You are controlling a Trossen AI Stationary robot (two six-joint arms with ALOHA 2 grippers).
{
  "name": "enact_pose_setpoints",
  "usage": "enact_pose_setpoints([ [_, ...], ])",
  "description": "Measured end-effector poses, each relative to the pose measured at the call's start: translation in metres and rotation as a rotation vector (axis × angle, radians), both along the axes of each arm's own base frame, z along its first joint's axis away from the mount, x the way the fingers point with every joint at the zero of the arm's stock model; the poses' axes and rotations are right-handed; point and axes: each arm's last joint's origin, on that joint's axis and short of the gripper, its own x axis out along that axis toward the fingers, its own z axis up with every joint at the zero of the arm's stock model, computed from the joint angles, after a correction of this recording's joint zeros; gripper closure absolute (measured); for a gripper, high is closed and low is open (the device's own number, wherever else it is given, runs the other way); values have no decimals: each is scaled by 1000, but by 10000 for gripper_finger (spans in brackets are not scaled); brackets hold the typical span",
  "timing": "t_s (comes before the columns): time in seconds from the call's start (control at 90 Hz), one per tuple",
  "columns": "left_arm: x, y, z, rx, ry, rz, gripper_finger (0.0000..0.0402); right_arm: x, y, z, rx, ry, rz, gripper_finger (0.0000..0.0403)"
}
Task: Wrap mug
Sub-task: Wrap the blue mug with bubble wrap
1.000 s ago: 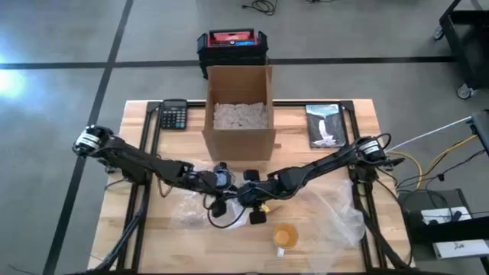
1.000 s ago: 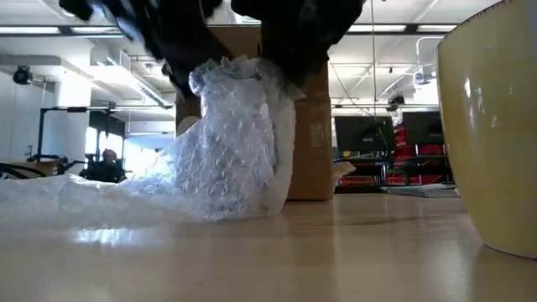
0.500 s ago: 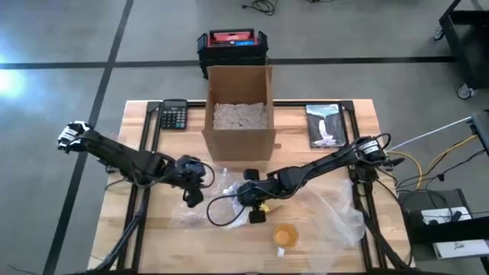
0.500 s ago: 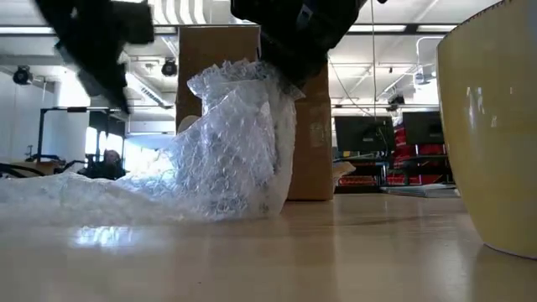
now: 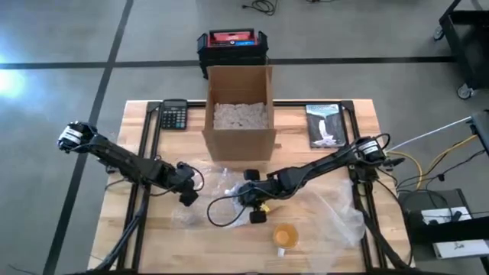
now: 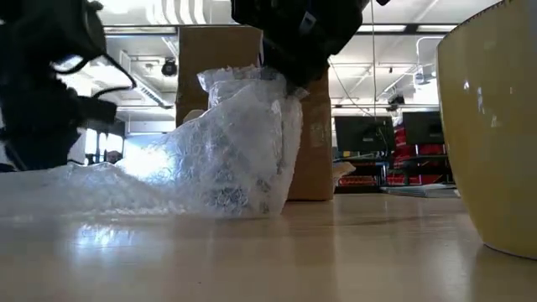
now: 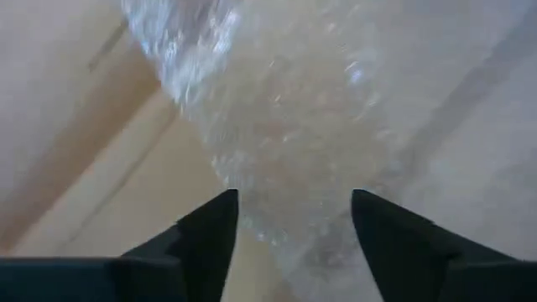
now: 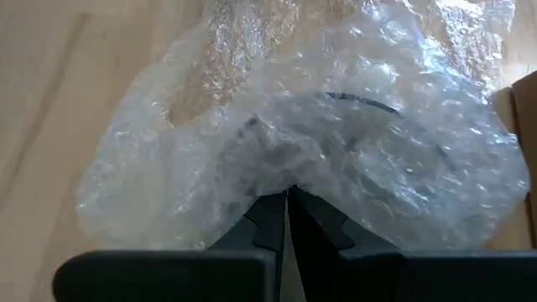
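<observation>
From above, the wooden worktop carries an open cardboard box at the far middle, a calculator to its left and a flat printed packet to its right, with a black-and-red case on the floor beyond. A yellow mug stands near the front edge, right of centre, bare and well apart from both arms; the low view shows only its side, large at the right edge. The sheet of bubble wrap lies crumpled in front of the box. The right hand reaches in from the right and, as only its wrist view makes plain, has its fingers pinched together on a bunched fold of the wrap. The low view shows the wrap standing upright around a mug-like object with the rest trailing flat to the left. The left hand sits low at the left edge of the wrap; its wrist view shows the two fingers spread apart with wrap beyond them and nothing between. A second clear sheet lies on the right side of the worktop, seen only from above.
</observation>
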Motion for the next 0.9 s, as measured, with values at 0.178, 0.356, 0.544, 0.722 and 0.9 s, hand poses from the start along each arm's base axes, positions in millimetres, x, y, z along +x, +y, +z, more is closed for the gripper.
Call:
enact_pose_setpoints([
  [0.178, -2, 1, -8, 17, -40, -10, 175, 0, 0, 0, 1, -1, 0, 396],
  [0.356, 6, 0, -3, 39, -105, -52, 306, 0, 0, 0, 1, -2, 0, 396],
  [0.544, 31, -9, 30, 56, -290, -179, 386, 0, 0, 0, 1, -3, -2, 396],
  [0.722, 60, -17, 83, 158, -522, -279, 399, 0, -1, 0, 3, -3, -4, 396],
  [0.9, 86, -26, 114, 246, -691, -390, 400, 1, 0, -1, 2, -1, -4, 396],
])
